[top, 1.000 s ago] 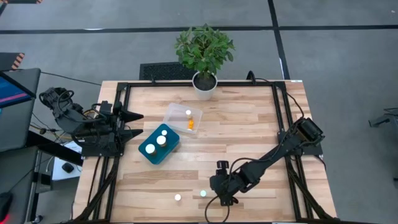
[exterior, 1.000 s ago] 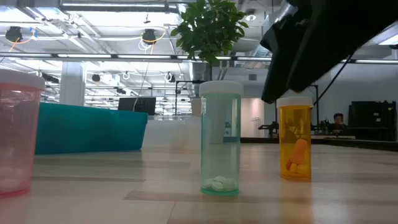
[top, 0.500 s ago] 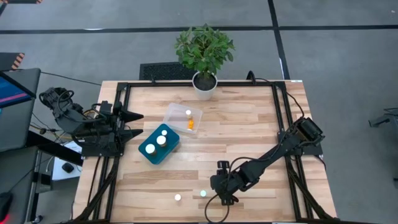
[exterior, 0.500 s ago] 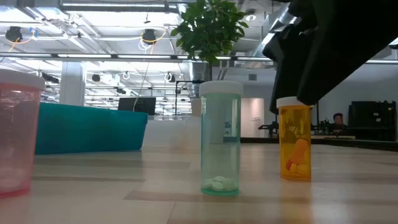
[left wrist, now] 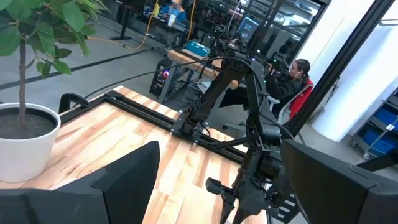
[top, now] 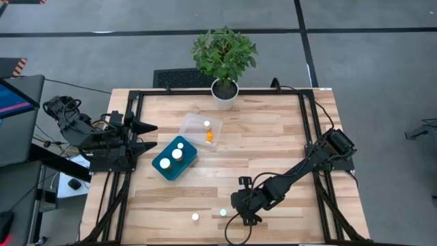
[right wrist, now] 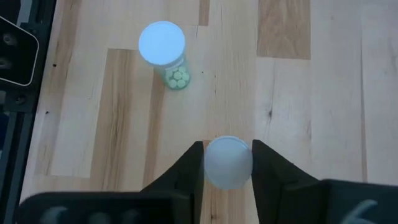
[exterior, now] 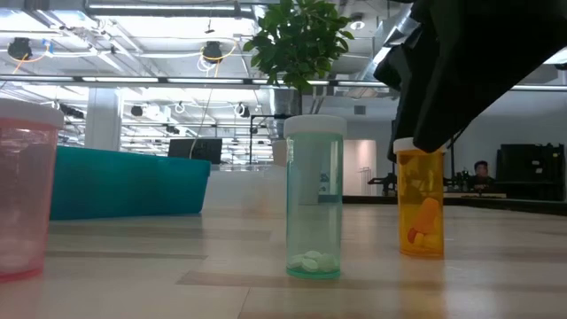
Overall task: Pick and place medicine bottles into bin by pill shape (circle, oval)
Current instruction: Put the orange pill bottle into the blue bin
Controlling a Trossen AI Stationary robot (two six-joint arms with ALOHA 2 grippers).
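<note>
High view: left gripper (top: 151,136) waits parked wide open beside the teal bin (top: 174,159). Low view: right gripper (exterior: 423,133) sits over the orange bottle (exterior: 421,206), upright on the bench (exterior: 177,292). Right wrist view: fingers (right wrist: 189,168) touch its white cap (right wrist: 228,163), clenching for a lift.

No text, label, brand, number or sign can be read on anything here.

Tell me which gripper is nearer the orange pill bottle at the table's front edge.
Right. The right gripper has its fingers on either side of the orange pill bottle's white cap. The left gripper waits open at the table's left edge, beside the teal bin.
</note>
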